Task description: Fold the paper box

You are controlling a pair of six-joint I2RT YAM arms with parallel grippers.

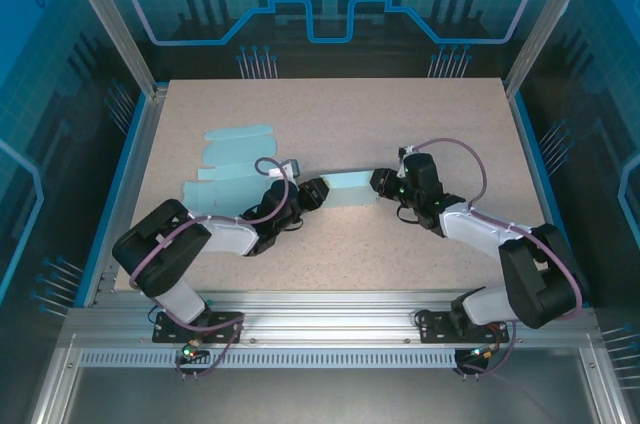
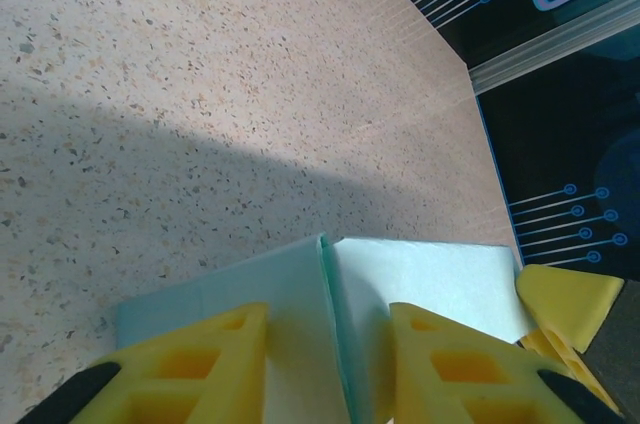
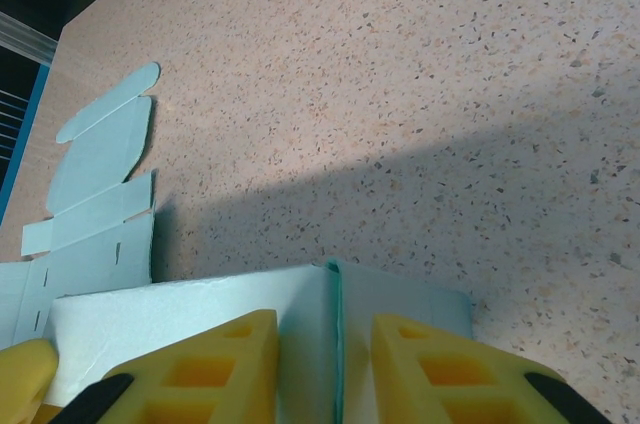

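**Two grippers astride a raised crease of the paper box**

From the near edge of the bench, the left arm and the right arm reached inward toward its middle. The left gripper and the right gripper faced each other at opposite ends of one pale green panel of the paper box, which lay near the centre of the bench.

In the left wrist view, the yellow fingers stood on either side of an upright crease in that panel. A clear gap lay on both sides, so this gripper was open and held nothing. The right wrist view showed the same arrangement with a narrower gap. Its fingers also stood clear of the crease, so this gripper too was open rather than gripping.

Farther back and to the left, the rest of the box lay flat on the bench, and its rounded flaps pointed toward the far left corner.
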